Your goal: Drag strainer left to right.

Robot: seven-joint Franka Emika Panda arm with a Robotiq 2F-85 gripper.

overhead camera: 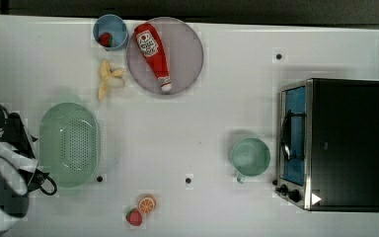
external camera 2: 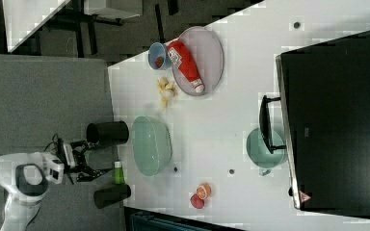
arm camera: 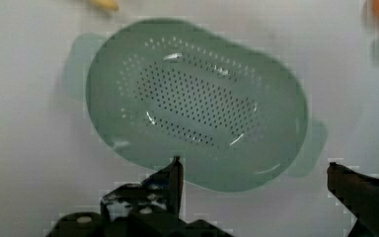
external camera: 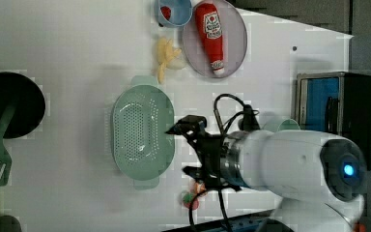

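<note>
Going from the top view's left, we see the arm's tool (overhead camera: 33, 158) at the far left edge, just beside the strainer's left rim. In the wrist view its two fingers (arm camera: 175, 177) stand well apart, with nothing between them, hovering over the strainer's near rim.

The strainer (overhead camera: 70, 144) sits upright on the white surface (overhead camera: 187, 123) at the top view's left side, its perforated bowl facing up and a small tab handle at each end. In the left view the tool (external camera: 186, 150) hangs just to the left view's right of the strainer (external camera: 141, 131).

Above the strainer in the top view lies a peeled banana (overhead camera: 109, 79), and beyond it a blue cup (overhead camera: 110, 32) with something red inside. Next to these a grey plate (overhead camera: 185, 54) carries a red ketchup bottle (overhead camera: 153, 54) lying on its side.

Near the bottom edge of the top view, an orange slice (overhead camera: 147, 203) and a strawberry (overhead camera: 134, 217) rest touching each other.

Further to the top view's right stands a mint-green mug (overhead camera: 249, 157), just beside a black toaster oven (overhead camera: 340, 144) with a blue door.
</note>
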